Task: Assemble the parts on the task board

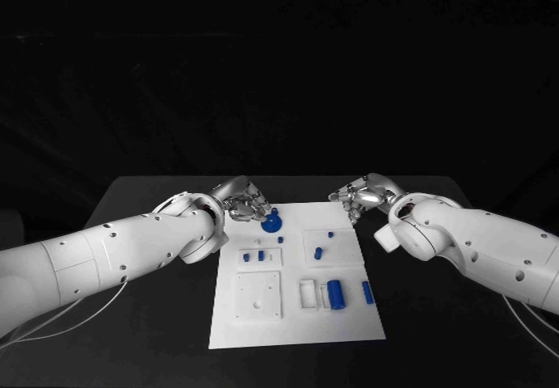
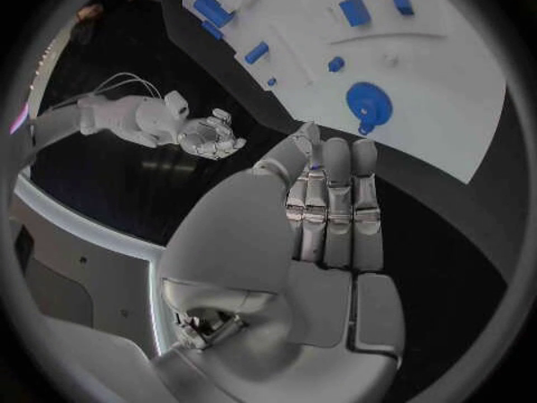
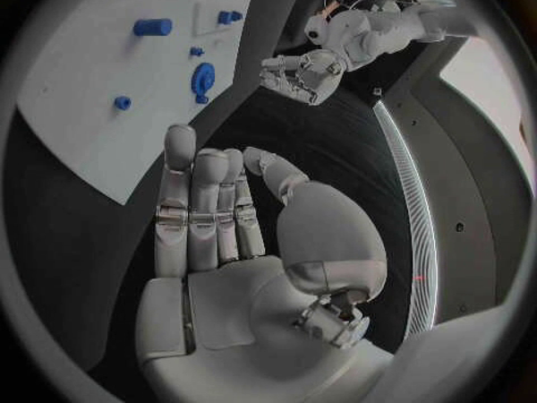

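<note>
A: Black bench (image 1: 152, 190), white task board (image 1: 297, 323) mid-surface, both hands hovering at its far edge. Anything held?

B: No. The left hand (image 1: 241, 202) and right hand (image 1: 363, 196) have fingers curled and empty. The blue round part (image 1: 271, 222) lies just beside the left.

A: So it's pre-grasp?

B: Likely; next, the left must lower and close on it.

Parts (image 1: 335, 293) on task board (image 1: 292, 327), mid-table (image 1: 140, 323)
</note>
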Controlling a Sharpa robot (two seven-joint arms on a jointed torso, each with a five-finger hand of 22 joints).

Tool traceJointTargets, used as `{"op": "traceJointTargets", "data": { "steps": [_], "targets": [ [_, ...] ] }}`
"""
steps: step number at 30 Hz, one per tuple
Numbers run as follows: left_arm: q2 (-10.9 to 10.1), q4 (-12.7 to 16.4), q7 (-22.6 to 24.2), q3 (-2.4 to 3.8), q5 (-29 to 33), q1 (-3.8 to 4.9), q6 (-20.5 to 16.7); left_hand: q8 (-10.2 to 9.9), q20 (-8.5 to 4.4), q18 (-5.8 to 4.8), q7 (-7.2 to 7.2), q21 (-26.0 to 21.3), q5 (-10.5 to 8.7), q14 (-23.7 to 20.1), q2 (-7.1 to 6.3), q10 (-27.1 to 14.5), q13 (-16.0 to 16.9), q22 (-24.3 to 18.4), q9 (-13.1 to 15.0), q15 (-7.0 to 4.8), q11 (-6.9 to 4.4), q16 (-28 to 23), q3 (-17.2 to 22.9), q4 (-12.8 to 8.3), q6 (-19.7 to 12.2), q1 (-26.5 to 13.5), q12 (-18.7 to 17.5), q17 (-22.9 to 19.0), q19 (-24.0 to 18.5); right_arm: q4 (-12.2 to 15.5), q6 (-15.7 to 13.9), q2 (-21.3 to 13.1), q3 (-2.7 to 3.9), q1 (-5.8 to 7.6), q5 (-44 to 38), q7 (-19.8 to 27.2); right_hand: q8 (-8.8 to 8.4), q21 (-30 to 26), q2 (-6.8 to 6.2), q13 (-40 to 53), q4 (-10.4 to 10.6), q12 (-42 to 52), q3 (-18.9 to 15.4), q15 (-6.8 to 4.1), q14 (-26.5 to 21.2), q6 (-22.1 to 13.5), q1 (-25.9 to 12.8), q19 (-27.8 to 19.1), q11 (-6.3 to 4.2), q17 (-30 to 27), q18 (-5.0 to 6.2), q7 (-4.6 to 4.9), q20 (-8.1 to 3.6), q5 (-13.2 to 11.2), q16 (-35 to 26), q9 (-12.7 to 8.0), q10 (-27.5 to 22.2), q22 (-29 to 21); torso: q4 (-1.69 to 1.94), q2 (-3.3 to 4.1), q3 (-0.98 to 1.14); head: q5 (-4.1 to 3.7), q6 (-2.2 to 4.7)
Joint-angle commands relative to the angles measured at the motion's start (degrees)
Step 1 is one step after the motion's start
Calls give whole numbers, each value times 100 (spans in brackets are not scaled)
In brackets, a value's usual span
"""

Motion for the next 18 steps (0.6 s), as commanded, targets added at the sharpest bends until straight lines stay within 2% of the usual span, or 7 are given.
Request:
{"op": "traceJointTargets", "data": {
  "steps": [1, 3, 6, 8, 10, 15, 18],
  "targets": [
    [130, -122, 534, -7, -1115, 10, -113, -16, 26, 124, -12, -100, 24, 19, 46, -87, 5, 94, -153, 35, 22, -38, -76, -93, 39, -60, -18, -50, 80, -6, -25, 14, 2, -4, 37, 124, 9, -59, -55, -65, -3, -31, 31, 18, -49, -48, 19, 114, 16, -36, 44, -4, 16, 29, 13, -4, -32, -20, -5, 10, 3, -3, 39],
    [261, -258, 538, -25, -1436, 10, -42, -19, 26, 133, -4, -99, 70, 32, 46, -144, 1, 114, -196, 37, 43, -22, -80, -137, 23, -66, -25, -56, 103, -6, -35, 20, 2, -4, 38, 131, 8, -72, -59, -106, -4, -38, 31, 16, -53, -45, 17, 120, 14, -54, 42, -4, 14, 28, 23, -4, -30, -22, -9, 14, 3, -13, 49],
    [388, -387, 552, -81, -1709, 7, -146, -22, 51, 143, 49, -117, 68, 24, 23, -242, 0, 110, -254, 63, 79, -4, -104, -200, -28, -150, -27, -78, 119, 1, -31, 24, 2, -3, 90, 112, 7, -82, -59, -131, 0, -50, 32, 18, -59, -53, 13, 118, 17, -63, 40, -1, 15, 25, 26, -5, -41, -23, -6, 18, 1, -22, 60],
    [451, -452, 541, -105, -1844, 5, -147, -20, 87, 144, 158, -156, 71, -55, -109, -396, 1, 89, -271, 115, 151, -62, -156, -231, -196, -206, -24, -114, 132, 6, -26, 26, 2, -3, 116, 102, 8, -97, -64, -162, 2, -69, 34, 20, -65, -65, 9, 108, 22, -75, 36, 3, 17, 21, 26, -5, -63, -28, -9, 24, 3, -25, 71],
    [525, -525, 507, -128, -2014, 2, -79, -13, 126, 154, 167, -219, 76, -40, -184, -445, 3, 47, -261, 137, 159, -57, -239, -193, -297, -289, -24, -130, 165, 14, -28, 27, 1, -3, 136, 97, 8, -111, -67, -199, 3, -80, 36, 21, -67, -66, 5, 106, 22, -86, 33, 3, 17, 21, 32, -4, -62, -30, -14, 29, 1, -23, 77],
    [686, -684, 372, -205, -2377, -4, 330, -8, 146, 157, 109, -466, 87, -82, -134, -476, 4, -3, -245, 143, 157, -4, -445, -116, -259, -256, -23, -180, 269, 32, -60, 31, 1, -3, 156, 103, 8, -116, -70, -222, 3, -80, 33, 21, -68, -67, 7, 113, 22, -95, 33, 5, 16, 22, 37, -4, -61, -30, -32, 44, 4, -6, 88],
    [756, -766, 336, -261, -2481, -8, 458, -13, 142, 148, 96, -546, 98, -105, -103, -505, 3, 60, -251, 145, 161, 33, -498, -133, -256, -241, -24, -203, 291, 45, -83, 34, 1, -2, 161, 110, 8, -116, -70, -222, 3, -80, 33, 21, -68, -67, 7, 113, 22, -95, 33, 5, 16, 22, 37, -4, -61, -30, -27, 44, 2, -18, 85]
  ]
}}
